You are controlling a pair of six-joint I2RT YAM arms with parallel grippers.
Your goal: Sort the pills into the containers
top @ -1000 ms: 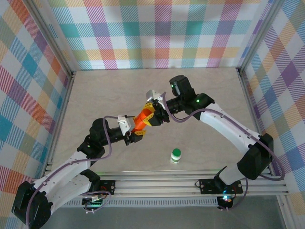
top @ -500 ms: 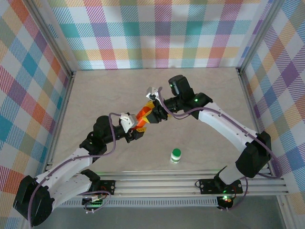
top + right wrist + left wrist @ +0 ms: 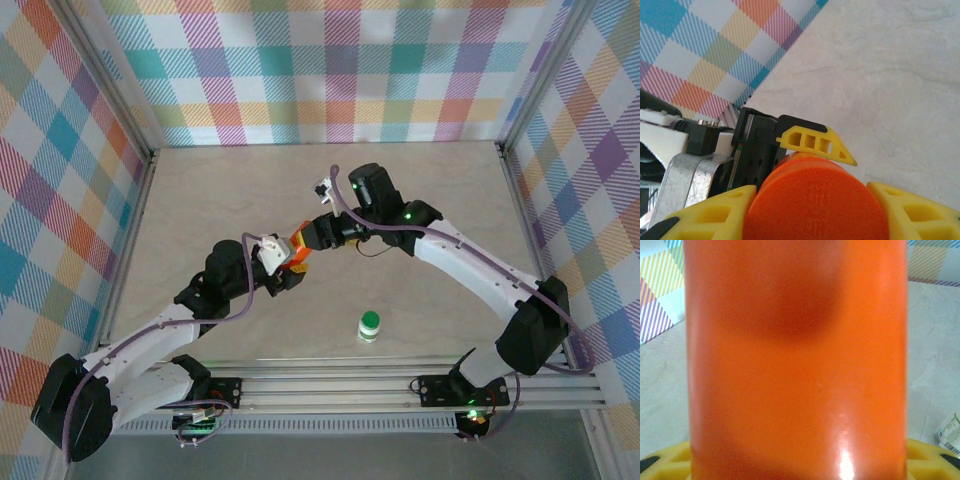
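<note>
Both arms are meeting over the middle of the desk (image 3: 200, 190), holding the orange bottle (image 3: 299, 244) tilted between them and off the surface. The left gripper (image 3: 287, 265) is pinching the bottle body; in its wrist view the orange wall is looming close. The right gripper (image 3: 314, 235) is clamping the cap (image 3: 815, 200), with yellow fingers (image 3: 912, 210) pressing on both sides.

Step in hand, I'd say: unscrewing the cap. To do it well, the left should be gripping firmly so the body isn't spinning. The right should be turning about the bottle's axis, not dragging sideways, then lifting straight off. The bottle is leaning, so I'd be pointing the mouth upward before the cap is coming free, or pills may spill. The green-capped bottle (image 3: 370, 324) is standing well apart near the front edge, untouched.
</note>
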